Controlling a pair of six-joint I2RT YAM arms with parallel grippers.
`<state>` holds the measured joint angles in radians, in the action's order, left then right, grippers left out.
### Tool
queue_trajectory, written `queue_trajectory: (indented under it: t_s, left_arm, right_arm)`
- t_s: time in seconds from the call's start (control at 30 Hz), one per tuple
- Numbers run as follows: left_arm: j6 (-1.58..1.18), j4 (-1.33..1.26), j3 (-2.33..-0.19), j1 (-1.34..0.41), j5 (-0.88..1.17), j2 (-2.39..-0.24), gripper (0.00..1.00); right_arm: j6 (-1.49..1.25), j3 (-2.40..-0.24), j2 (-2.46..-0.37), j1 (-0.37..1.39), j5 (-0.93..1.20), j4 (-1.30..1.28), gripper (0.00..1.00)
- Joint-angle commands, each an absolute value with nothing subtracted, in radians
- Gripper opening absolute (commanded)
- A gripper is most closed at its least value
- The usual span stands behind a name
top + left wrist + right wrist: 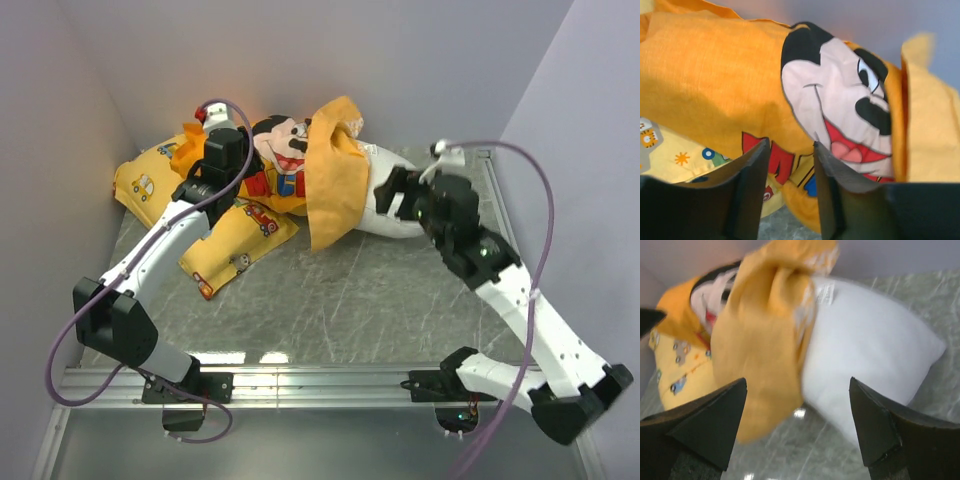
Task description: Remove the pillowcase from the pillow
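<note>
Pillowcase bunched on left end of pillow, rear of counter; white right end bare. Left jaws part open, empty, close before Mickey print, perhaps touching cloth. Right jaws wide open, empty, facing bare end.

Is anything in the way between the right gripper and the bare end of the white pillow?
Nothing visible does. The right gripper faces the pillow with its jaws open, and the folded-back pillowcase hangs beside that bare end, not across it.
</note>
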<state>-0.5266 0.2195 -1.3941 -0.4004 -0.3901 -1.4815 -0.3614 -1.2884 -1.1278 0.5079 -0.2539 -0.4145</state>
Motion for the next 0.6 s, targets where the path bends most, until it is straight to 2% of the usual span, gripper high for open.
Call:
queue_trajectory:
  t_s: [0.0, 0.07, 0.13, 0.27, 0.57]
  left_arm:
    - [-0.546, 0.161, -1.404, -0.4, -0.316, -1.468, 0.48]
    - [-0.551, 0.153, -1.399, -0.4, -0.287, -1.453, 0.58]
    - [-0.555, 0.149, -1.388, -0.403, -0.238, -1.439, 0.63]
    - [-0.557, 0.14, -1.356, -0.419, -0.181, -1.411, 0.73]
    - [-0.511, 0.106, -1.331, -0.598, -0.149, -1.459, 0.81]
  right_arm:
    - [-0.431, -1.065, -1.059, 0.549, -0.322, -0.389, 0.9]
    - [-0.463, -0.921, -1.032, 0.549, -0.311, -0.332, 0.91]
    - [-0.474, -0.861, -1.052, 0.551, -0.331, -0.284, 0.91]
    - [-0.48, -0.842, -1.072, 0.549, -0.359, -0.238, 0.91]
    - [-0.459, -0.926, -0.913, 0.572, -0.4, -0.331, 0.92]
